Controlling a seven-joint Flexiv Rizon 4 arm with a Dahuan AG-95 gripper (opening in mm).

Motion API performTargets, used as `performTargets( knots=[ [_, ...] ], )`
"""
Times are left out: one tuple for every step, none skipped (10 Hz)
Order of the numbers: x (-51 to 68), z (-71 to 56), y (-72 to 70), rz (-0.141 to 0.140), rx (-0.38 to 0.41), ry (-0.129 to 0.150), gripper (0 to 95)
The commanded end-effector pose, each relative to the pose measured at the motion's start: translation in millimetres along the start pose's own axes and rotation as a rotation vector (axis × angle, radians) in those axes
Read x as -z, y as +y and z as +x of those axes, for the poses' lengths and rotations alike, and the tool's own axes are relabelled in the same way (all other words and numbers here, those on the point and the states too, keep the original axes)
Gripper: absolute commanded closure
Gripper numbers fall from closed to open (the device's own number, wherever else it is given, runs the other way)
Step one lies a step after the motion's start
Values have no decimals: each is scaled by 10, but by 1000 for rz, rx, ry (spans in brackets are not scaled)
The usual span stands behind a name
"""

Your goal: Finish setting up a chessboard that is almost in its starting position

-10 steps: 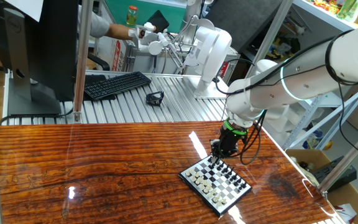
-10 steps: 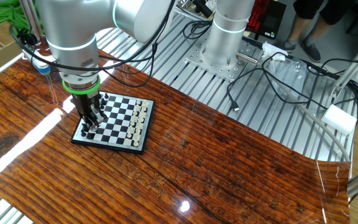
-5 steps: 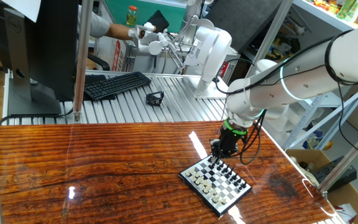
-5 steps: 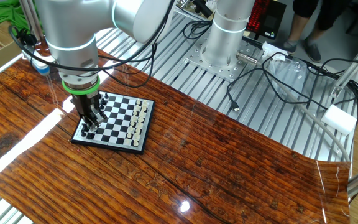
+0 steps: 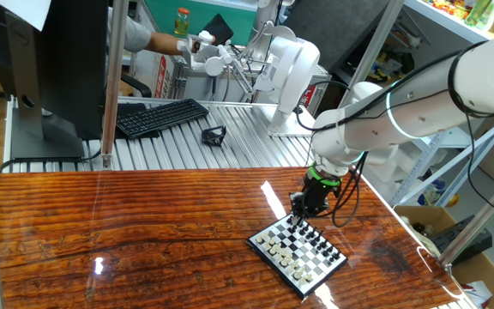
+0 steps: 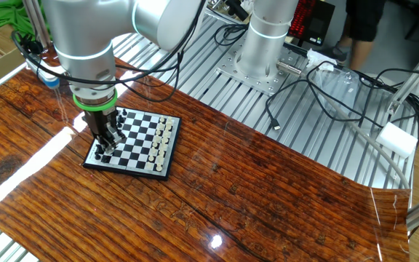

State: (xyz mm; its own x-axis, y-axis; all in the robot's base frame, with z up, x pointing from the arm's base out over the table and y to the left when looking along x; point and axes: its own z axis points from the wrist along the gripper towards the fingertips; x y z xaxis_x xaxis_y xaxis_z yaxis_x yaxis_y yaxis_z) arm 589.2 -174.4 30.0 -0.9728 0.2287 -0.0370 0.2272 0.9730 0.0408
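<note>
The chessboard (image 5: 277, 267) lies on the wooden table at the right, with tiny white pieces (image 5: 280, 251) along its near-left side and black pieces (image 5: 322, 243) along its far-right side. In the other fixed view the chessboard (image 6: 126, 171) sits at the left, with white pieces (image 6: 164, 138) on its right side. My gripper (image 5: 301, 215) points straight down over the board's far corner, its tips low among the black pieces (image 6: 105, 151). My gripper (image 6: 106, 138) has its fingers close together. I cannot tell whether they hold a piece.
Behind the wooden table, on a ribbed metal surface, are a black keyboard (image 5: 161, 116), a monitor (image 5: 50, 69), a small black object (image 5: 213, 135) and the arm's base (image 6: 264, 44) with loose cables (image 6: 318, 87). A person's hand (image 5: 157, 40) is at the back.
</note>
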Motion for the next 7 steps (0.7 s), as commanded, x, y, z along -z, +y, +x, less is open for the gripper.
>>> performTargets(
  knots=[
    [-3,-9,-8,-1,7,2,950],
    [-4,-10,-14,-1,14,3,950],
    [-5,-11,-17,-2,15,2,950],
    [-6,-11,-18,-2,13,2,950],
    [-6,-11,-18,-3,13,2,950],
    [-6,-11,-18,-5,7,3,950],
    [-6,-11,-18,-6,4,4,950]
  ],
)
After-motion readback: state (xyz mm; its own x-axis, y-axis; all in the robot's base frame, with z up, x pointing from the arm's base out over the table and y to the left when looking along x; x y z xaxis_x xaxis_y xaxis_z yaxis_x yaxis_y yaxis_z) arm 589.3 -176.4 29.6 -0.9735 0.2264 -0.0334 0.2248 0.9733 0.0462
